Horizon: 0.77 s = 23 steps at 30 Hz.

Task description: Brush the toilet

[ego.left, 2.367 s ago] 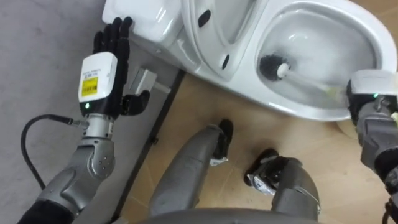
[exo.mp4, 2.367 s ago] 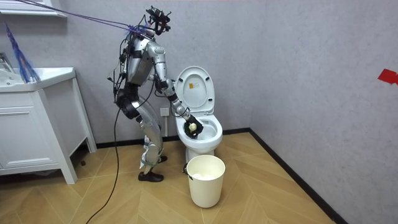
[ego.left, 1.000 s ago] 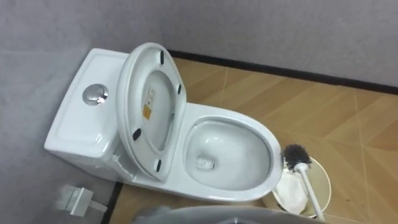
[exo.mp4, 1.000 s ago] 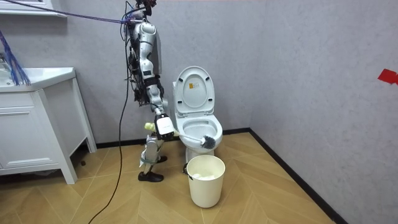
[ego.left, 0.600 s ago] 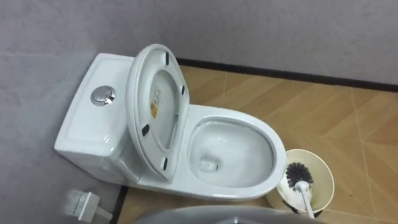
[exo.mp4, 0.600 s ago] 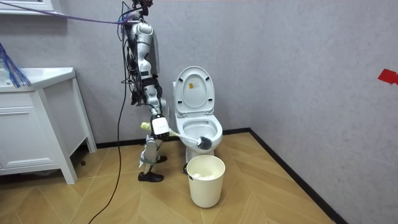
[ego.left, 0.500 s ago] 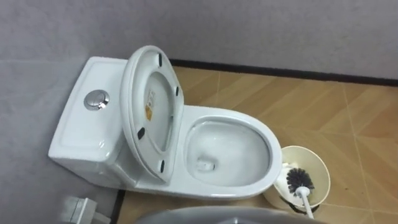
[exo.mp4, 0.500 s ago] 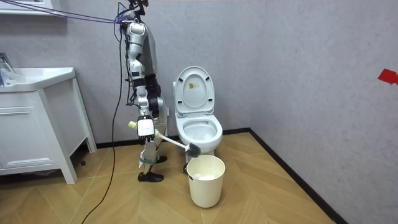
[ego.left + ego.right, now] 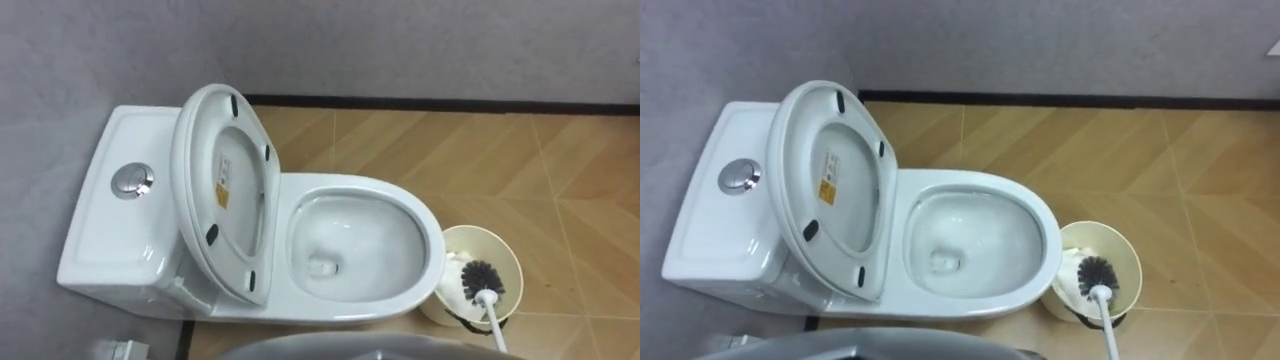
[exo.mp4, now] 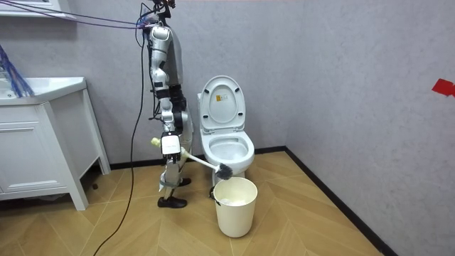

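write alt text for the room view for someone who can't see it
A humanoid robot stands upright beside a white toilet with its lid raised, its right hand holding a toilet brush whose dark head hangs just above a cream bin. A white vanity stands at the room view's left.

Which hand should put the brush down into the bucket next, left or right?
Right. The right hand grips the toilet brush by its handle, and the bristle head hangs just over the bucket beside the toilet, so it probably only needs lowering.
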{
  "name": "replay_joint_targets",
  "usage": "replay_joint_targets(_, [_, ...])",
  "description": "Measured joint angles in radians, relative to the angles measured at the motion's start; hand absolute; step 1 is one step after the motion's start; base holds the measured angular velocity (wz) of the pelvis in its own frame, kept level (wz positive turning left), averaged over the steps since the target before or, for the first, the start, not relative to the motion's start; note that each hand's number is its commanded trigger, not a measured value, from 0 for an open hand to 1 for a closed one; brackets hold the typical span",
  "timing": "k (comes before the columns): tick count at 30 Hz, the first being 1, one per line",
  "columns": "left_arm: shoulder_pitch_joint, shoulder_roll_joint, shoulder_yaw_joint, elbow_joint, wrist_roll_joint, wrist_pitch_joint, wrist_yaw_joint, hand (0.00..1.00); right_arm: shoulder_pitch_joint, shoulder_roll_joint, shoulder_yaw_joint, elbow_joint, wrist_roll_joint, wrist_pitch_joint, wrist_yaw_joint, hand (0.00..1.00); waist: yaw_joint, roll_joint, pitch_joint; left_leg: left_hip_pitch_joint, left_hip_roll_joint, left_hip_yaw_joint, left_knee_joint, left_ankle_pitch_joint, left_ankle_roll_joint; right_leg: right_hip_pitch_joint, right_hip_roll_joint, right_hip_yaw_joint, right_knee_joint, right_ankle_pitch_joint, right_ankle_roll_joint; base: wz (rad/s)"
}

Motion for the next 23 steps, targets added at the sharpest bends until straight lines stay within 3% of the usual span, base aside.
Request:
replay_joint_targets(6, [-0.027, 0.001, -0.051, 0.0, 0.117, 0.017, 0.014, 0.0, -0.01, 0.003, 0.009, 0.004, 0.017, 0.013, 0.008, 0.0, -0.036, 0.0, 0.0007, 0.001, 0.005, 0.0, -0.01, 0.0, 0.0, 0.0, 0.004, 0.003, 0.008, 0.001, -0.001, -0.01])
replay_joint_targets(14, [-0.032, 0.001, -0.06, 0.0, 0.191, 0.02, 0.017, 0.0, -0.019, 0.005, 0.017, 0.004, 0.102, 0.019, -0.003, 0.0, -0.037, -0.002, 0.0021, 0.017, 0.005, 0.014, -0.012, 0.0, 0.001, -0.002, 0.006, 0.032, 0.012, 0.001, 0.0, -0.08])
replay_joint_targets(23, [-0.028, 0.001, -0.082, 0.0, 0.269, 0.054, -0.029, 0.0, -0.038, 0.005, 0.019, 0.004, 0.271, 0.018, 0.019, 0.0, -0.037, -0.002, 0.0022, 0.027, -0.001, 0.029, -0.02, 0.0, 0.0, -0.001, 0.006, 0.053, -0.012, 0.001, 0.0, -0.06])
